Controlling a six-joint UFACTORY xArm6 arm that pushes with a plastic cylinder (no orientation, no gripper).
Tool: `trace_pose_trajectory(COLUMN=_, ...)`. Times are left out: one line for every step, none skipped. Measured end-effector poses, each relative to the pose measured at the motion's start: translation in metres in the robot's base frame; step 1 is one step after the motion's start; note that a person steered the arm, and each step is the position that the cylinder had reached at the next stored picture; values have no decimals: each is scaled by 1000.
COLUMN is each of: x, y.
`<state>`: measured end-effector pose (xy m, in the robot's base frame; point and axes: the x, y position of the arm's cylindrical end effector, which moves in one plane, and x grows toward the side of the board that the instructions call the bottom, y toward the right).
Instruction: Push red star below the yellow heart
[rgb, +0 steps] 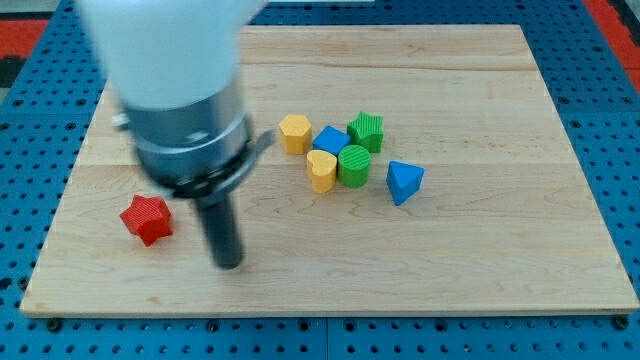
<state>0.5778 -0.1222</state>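
The red star (147, 219) lies on the wooden board (480, 250) at the view's lower left. The yellow heart (322, 170) sits near the board's middle, in a cluster of blocks. My tip (230, 264) rests on the board to the right of the red star and a little lower, a short gap away from it. It is well to the lower left of the yellow heart. The arm's white and grey body (185, 90) fills the view's upper left above the rod.
Around the yellow heart are a yellow hexagon (295, 132), a blue cube (331, 140), a green star (366, 131) and a green cylinder (354, 165). A blue triangle (403, 182) lies to their right. Blue pegboard (600, 60) surrounds the board.
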Motion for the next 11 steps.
trace_pose_trajectory(x=6, y=-67)
trace_pose_trajectory(x=6, y=-117)
trace_pose_trajectory(x=1, y=-151)
trace_pose_trajectory(x=-29, y=-149)
trace_pose_trajectory(x=-51, y=-115)
trace_pose_trajectory(x=-53, y=-64)
trace_pose_trajectory(x=-53, y=-10)
trace_pose_trajectory(x=-53, y=42)
trace_pose_trajectory(x=-53, y=79)
trace_pose_trajectory(x=-30, y=87)
trace_pose_trajectory(x=-23, y=120)
